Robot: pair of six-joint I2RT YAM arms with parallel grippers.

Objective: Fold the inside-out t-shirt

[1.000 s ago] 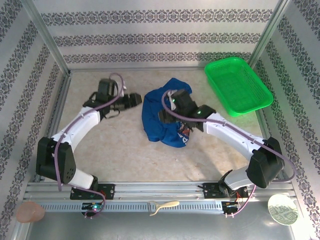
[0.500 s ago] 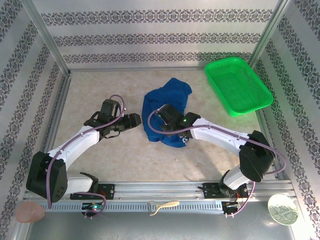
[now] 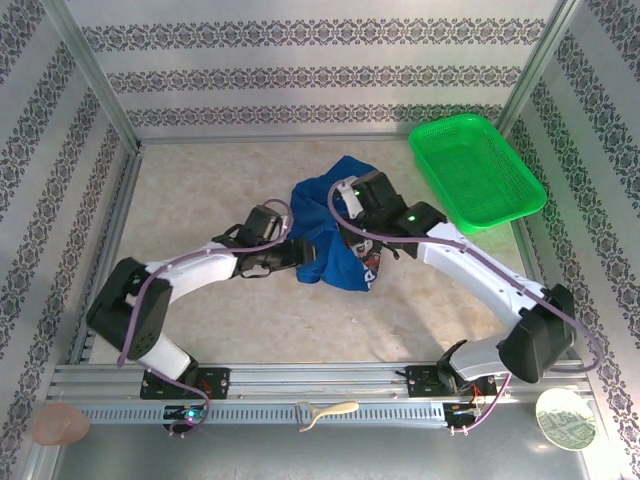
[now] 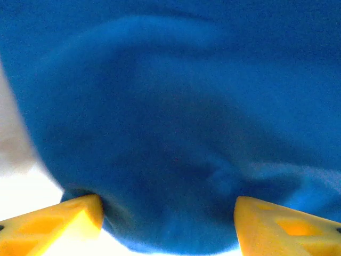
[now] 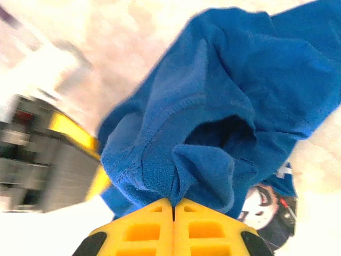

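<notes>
The right gripper point(image 5: 173, 209) is clamping a fold of the t-shirt point(image 5: 240, 80) as the left gripper point(image 4: 168, 209) is gaping around its edge.

T-shirt point(image 4: 176, 106) blurred, cropped top and right — its graphic point(image 5: 264, 205) half under folds.

1. A green mesh basket point(image 3: 478, 172) sits at the far right of the worktop point(image 3: 200, 180).
2. Near left: a pinkish disc point(image 3: 60, 424).
3. Near middle: a cream utensil point(image 3: 328, 411) (kind unclear).
4. Near right: a pale round disc point(image 3: 566, 419).
</notes>
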